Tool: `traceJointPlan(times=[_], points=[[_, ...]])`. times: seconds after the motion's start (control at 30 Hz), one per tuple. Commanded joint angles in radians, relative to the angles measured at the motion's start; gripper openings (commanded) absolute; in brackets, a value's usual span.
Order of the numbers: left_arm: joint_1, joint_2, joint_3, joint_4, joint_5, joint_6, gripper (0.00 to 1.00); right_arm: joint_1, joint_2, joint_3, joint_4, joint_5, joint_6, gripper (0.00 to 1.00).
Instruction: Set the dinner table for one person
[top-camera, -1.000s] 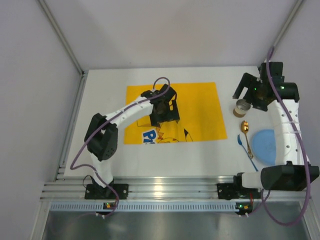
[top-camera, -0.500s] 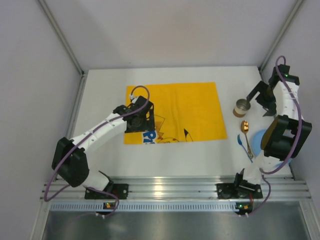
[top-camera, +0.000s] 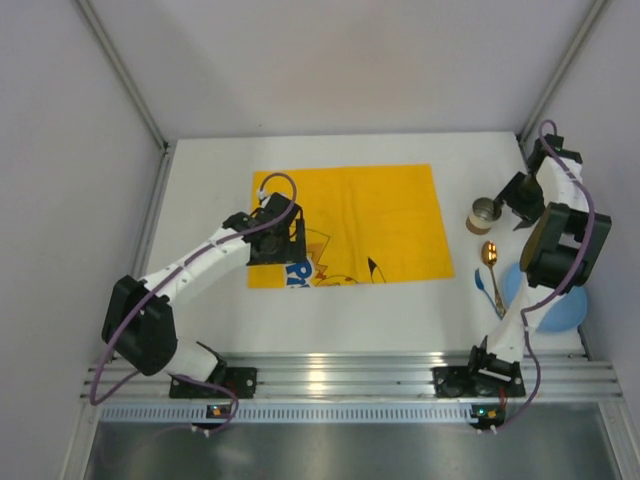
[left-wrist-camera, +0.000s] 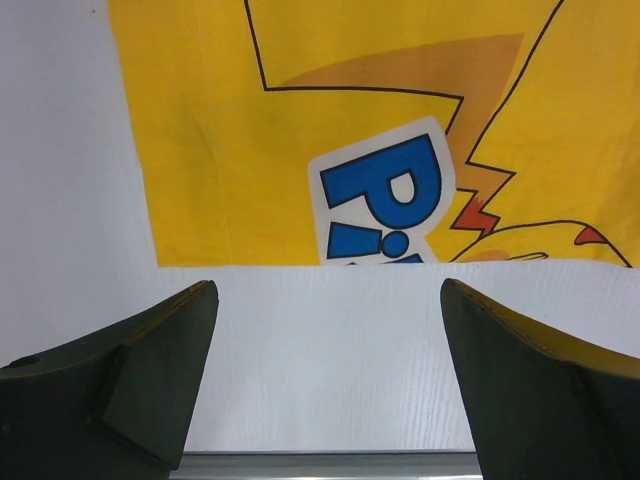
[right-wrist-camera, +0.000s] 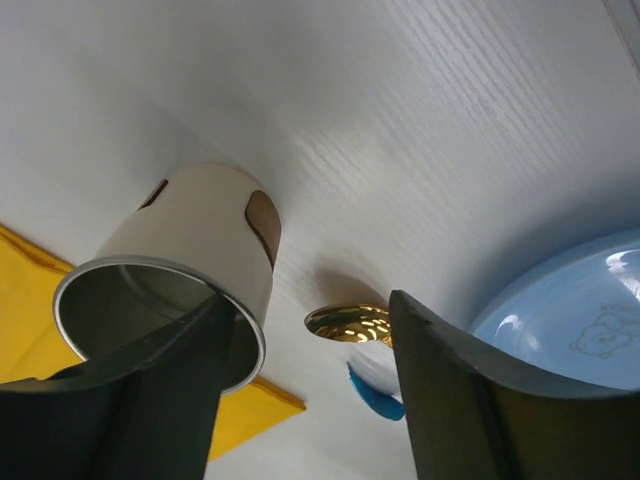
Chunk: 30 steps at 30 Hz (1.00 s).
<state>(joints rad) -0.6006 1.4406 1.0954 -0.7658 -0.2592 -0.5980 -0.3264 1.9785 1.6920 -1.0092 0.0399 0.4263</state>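
Straddling the rim of the cup (right-wrist-camera: 190, 235) at the table's (top-camera: 200, 200) far right, right gripper (right-wrist-camera: 308, 300) half-open, unclamped (cup likely light, stiff, slick; pinch its wall); left gripper (left-wrist-camera: 330, 300) wide, empty.

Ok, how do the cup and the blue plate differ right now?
The cup is small, upright, cream outside and metal inside; the blue plate is wider and flat. The right gripper is at the cup, jaws apart, while the right arm partly hides the plate. Both rest on the white table, right of the yellow mat.
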Motion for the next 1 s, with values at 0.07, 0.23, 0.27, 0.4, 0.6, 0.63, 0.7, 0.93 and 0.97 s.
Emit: traceJointPlan(times=[0.07,0.23,0.27,0.4,0.6,0.63,0.7,0.93,0.97], points=[[0.035,0.040,0.020,0.063,0.035,0.033,0.99,0.049,0.051,0.078,0.037,0.044,0.003,0.42],[0.062,0.079,0.040,0.079,0.054,0.049,0.99,0.067,0.094,0.113,0.034,0.054,0.000,0.09],[0.067,0.086,0.050,0.079,0.060,0.052,0.99,0.073,0.095,0.130,0.028,0.052,0.003,0.00],[0.076,0.113,0.075,0.076,0.074,0.069,0.98,0.116,0.091,0.222,-0.011,0.046,0.002,0.00],[0.079,0.147,0.113,0.066,0.087,0.092,0.98,0.266,0.091,0.403,-0.051,0.005,0.051,0.00],[0.079,0.155,0.121,0.053,0.086,0.095,0.98,0.285,0.097,0.429,-0.046,-0.004,0.071,0.00],[0.081,0.159,0.142,0.042,0.081,0.104,0.99,0.319,0.129,0.449,-0.040,-0.018,0.089,0.00],[0.084,0.118,0.135,0.010,0.048,0.115,0.98,0.408,0.264,0.546,-0.003,-0.035,0.130,0.00],[0.084,0.110,0.123,0.010,0.043,0.113,0.98,0.417,0.279,0.557,0.000,-0.035,0.134,0.00]])
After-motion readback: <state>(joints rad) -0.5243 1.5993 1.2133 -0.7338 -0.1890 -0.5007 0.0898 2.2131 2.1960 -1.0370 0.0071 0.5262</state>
